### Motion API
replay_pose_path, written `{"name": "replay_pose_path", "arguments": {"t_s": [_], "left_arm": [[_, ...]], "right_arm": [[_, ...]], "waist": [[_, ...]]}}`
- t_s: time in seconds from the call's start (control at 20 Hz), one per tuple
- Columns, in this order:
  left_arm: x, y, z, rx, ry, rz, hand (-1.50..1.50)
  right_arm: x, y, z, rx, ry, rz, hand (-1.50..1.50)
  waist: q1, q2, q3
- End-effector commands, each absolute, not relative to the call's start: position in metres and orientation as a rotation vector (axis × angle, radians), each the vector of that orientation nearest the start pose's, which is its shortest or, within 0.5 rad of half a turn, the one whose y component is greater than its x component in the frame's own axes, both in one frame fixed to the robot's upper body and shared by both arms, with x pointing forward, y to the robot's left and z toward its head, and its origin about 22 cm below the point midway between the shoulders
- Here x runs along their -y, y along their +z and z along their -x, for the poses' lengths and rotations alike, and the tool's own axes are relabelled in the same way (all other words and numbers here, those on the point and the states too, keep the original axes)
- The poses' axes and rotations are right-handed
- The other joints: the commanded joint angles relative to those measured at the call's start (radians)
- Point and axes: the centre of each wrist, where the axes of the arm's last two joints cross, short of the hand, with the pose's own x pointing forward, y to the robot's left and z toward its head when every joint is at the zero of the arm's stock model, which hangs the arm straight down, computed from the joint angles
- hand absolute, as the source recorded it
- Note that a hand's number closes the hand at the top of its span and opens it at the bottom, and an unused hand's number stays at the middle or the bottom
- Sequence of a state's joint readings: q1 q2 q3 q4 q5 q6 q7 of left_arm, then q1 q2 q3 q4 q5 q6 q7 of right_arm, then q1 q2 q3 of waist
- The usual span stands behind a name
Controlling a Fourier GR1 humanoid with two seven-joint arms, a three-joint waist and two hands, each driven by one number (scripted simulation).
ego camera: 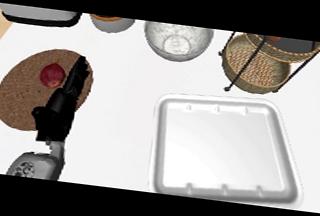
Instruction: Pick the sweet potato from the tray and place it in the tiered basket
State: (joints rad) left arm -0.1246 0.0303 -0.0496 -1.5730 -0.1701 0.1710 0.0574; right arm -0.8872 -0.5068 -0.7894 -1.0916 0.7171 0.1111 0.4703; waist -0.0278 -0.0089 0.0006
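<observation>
A reddish-purple sweet potato (51, 74) lies on a round brown woven tray (23, 98) at the counter's left. My left hand (62, 105) reaches over that tray from the lower left. Its straight fingers (78, 75) lie just right of the sweet potato, close beside it, and do not curl round it. The hand is open. The tiered basket (261, 67), wicker on a dark wire frame, stands at the back right with nothing visible in its lower tier. My right hand does not show.
A large white rectangular tray (285, 145) with nothing in it fills the right middle of the counter. At the back stand a metal bowl (176, 41), a small orange-rimmed cup (112, 22) and a white and black appliance (39, 14).
</observation>
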Motion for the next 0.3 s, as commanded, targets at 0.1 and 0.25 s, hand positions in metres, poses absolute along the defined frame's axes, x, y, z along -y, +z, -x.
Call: {"name": "replay_pose_path", "arguments": {"t_s": [0.1, 0.25], "left_arm": [[-0.195, 0.028, -0.269, 1.648, -0.075, -0.219, 0.00], [-0.213, 0.024, -0.265, 1.637, -0.074, -0.194, 0.00]], "right_arm": [[0.508, 0.231, -0.270, 1.354, -0.243, 0.932, -1.50], [0.537, 0.201, -0.226, 1.361, -0.253, 0.875, -1.50]], "waist": [[-0.013, 0.000, 0.000], [-0.007, 0.002, 0.000]]}}
